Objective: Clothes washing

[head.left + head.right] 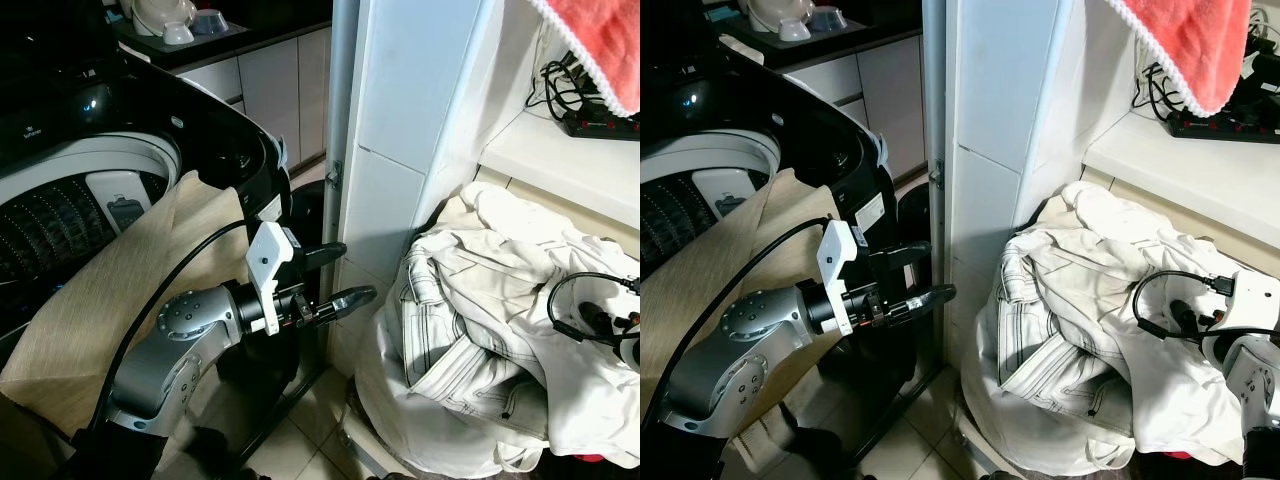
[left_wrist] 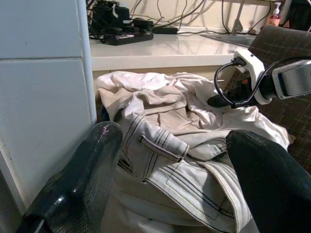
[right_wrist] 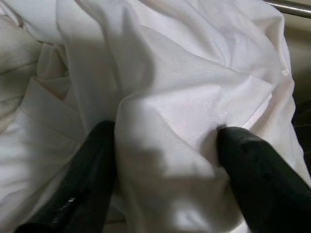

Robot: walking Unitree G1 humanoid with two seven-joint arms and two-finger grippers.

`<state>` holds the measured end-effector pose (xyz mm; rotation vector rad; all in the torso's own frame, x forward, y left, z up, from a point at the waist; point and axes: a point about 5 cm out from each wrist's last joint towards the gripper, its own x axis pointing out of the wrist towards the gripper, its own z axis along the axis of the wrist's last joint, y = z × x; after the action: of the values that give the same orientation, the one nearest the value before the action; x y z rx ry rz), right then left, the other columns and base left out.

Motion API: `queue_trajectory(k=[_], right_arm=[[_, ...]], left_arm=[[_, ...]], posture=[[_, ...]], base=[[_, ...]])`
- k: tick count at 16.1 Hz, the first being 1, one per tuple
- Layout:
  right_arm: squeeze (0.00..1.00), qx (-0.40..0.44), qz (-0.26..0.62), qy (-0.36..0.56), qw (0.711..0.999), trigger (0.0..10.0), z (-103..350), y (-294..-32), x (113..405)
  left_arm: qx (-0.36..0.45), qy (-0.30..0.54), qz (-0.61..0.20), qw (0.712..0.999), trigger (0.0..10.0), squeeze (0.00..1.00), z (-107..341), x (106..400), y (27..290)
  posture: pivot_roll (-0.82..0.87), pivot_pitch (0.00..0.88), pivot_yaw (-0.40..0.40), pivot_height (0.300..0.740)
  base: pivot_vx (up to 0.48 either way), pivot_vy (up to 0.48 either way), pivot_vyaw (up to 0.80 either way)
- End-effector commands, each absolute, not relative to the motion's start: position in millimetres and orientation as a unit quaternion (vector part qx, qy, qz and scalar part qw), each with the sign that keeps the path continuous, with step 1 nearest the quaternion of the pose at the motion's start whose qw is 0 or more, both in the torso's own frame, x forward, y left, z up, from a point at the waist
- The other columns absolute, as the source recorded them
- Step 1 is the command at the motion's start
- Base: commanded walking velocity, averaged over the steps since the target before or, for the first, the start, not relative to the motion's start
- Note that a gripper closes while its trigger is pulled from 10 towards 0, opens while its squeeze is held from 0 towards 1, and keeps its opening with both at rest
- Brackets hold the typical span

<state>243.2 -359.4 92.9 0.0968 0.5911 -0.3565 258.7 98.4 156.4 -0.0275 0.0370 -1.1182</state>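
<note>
Heap of white clothes, crumpled cotton-like fabric with dark contrast stitching on seams and a pocket, piled in a white basket on the tiled floor, right of a glossy white tiled pillar. Left gripper held out level beside the pillar, smooth glossy black fingers spread apart, nothing between them, pile near ahead of the tips but not touching. Right gripper pushed down into the pile on its right side, matte black fingers parted with a soft fold of plain white cloth bunched between them; clamped or not, cannot tell. Beige woven cloth draped over the rim of the black top-load washing machine, ribbed drum open. Red fluffy towel hangs above the white surface carrying a black power strip.
</note>
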Motion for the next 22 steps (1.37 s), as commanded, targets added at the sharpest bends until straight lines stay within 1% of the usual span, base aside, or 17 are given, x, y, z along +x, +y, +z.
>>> queue_trajectory(k=[1,3,12,15,17,18,20,22], right_arm=[[0.0,0.053,-0.172,0.291,0.94,0.0,90.0,-357.6,243.8],[0.0,0.066,-0.168,0.287,0.941,0.0,86.3,-356.6,243.9],[0.0,0.065,-0.182,0.273,0.943,0.0,87.5,-359.3,243.2],[0.0,0.059,-0.198,0.256,0.944,0.0,95.0,-362.7,241.6],[0.0,0.046,-0.195,0.229,0.953,0.0,114.4,-359.6,241.6],[0.0,0.036,-0.189,0.216,0.957,0.0,124.7,-356.5,242.4],[0.0,0.034,-0.147,0.175,0.973,0.0,153.4,-344.3,248.5],[0.0,0.029,-0.058,0.147,0.987,0.0,179.9,-322.9,258.1]], left_arm=[[-0.008,0.016,-0.537,0.844,10.0,0.0,159.6,256.5,97.9],[-0.008,0.016,-0.537,0.844,10.0,0.0,159.9,256.7,97.9],[-0.006,0.02,-0.529,0.848,10.0,0.0,157.5,259.1,98.9],[-0.004,0.019,-0.524,0.851,10.0,0.0,157.1,259.8,99.4],[-0.002,0.015,-0.517,0.856,10.0,0.0,157.7,261.4,101.2],[-0.002,0.016,-0.516,0.857,10.0,0.0,157.8,261.7,102.0],[-0.001,0.015,-0.517,0.856,10.0,0.0,158.0,261.9,102.5],[0.008,0.006,-0.517,0.856,10.0,0.0,161.5,265.9,100.6]], posture=[[-0.08,0.0,0.004,0.74],[-0.09,0.0,0.005,0.74],[-0.09,0.0,0.006,0.74],[-0.09,0.0,0.004,0.74],[-0.09,0.0,0.004,0.74],[-0.09,0.0,0.004,0.74],[-0.09,0.0,0.009,0.74],[-0.1,0.0,0.015,0.74]], base=[[0.0,0.0,0.0],[0.0,0.0,0.0],[0.0,0.0,0.0],[0.0,0.0,0.0],[0.0,0.0,0.0],[0.0,0.0,0.0],[0.0,0.0,0.0],[0.0,0.0,0.0]])
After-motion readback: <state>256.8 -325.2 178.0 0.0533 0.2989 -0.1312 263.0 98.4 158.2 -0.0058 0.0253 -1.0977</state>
